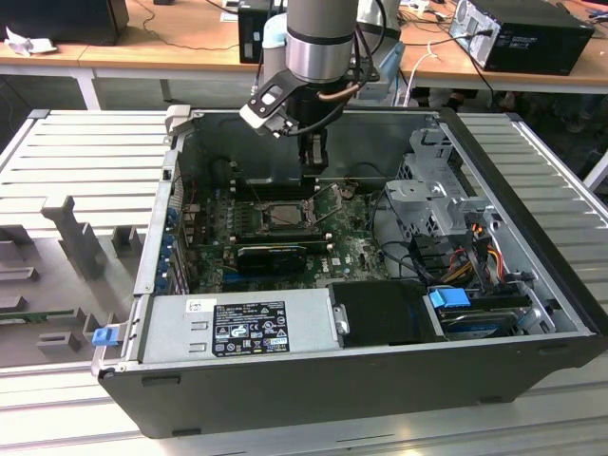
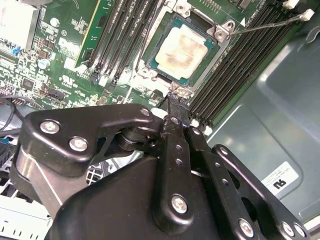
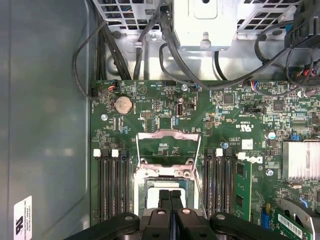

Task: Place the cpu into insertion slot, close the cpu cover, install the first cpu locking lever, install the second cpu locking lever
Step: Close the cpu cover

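My gripper [image 2: 174, 100]: fingers pressed together, tips in the air above the insertion slot [image 2: 216, 34]; not touching. The cpu [image 2: 182, 47] sits flat in the slot, beige top up, uncovered. In first wrist view the cpu cover [image 3: 169, 135] is swung open, just beyond the slot, green board visible thru its opening. Black memory slots [image 3: 107, 185] on both sides of slot. Exterior view: arm [image 1: 318, 38] reaches down into open pc case [image 1: 380, 380].

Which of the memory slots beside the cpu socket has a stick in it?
The outermost one, toward the silver heatsink: it holds a green memory stick, while the other slots are bare black.
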